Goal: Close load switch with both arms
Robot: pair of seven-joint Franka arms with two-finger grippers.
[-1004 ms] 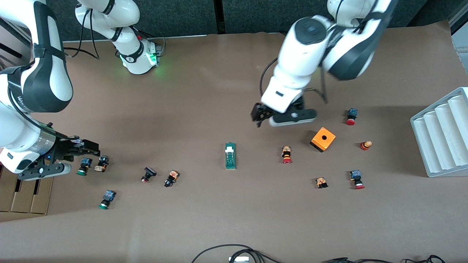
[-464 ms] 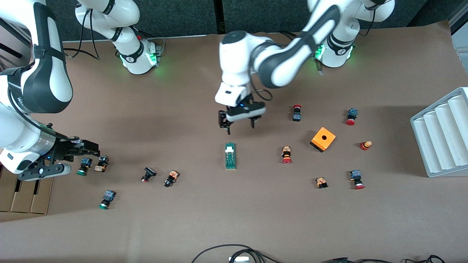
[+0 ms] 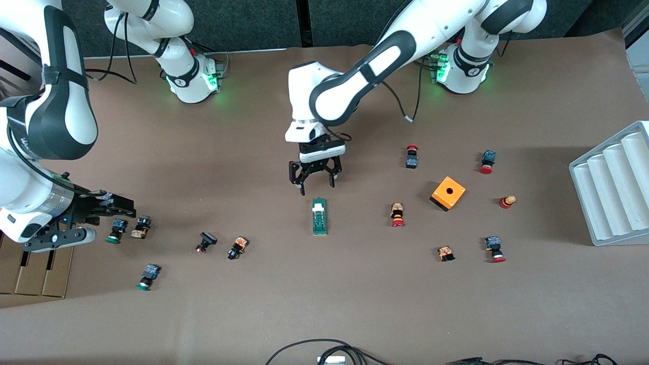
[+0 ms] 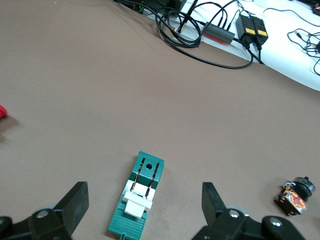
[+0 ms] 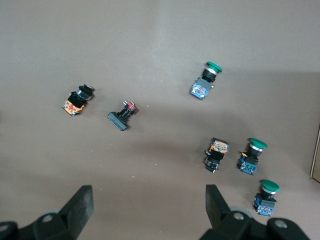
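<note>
In the left wrist view the load switch [image 4: 138, 201] runs nearly to the picture's edge, the left gripper's fingers [image 4: 73, 200] are cut off there, and a red thing [image 4: 2, 111] at the side edge shows only a sliver, too little to name. In the right wrist view the right gripper's fingers [image 5: 80, 205] are also cropped, and a tan strip [image 5: 315, 155] at the edge cannot be identified. In the front view the white ribbed tray [image 3: 611, 187] runs off the frame, and the markings on the small push buttons [image 3: 398, 215] are too small to read.

Left claw [image 3: 315, 183] hangs low, fingers spread wide. Right claw [image 3: 109, 209] waits, fingers also spread wide.
</note>
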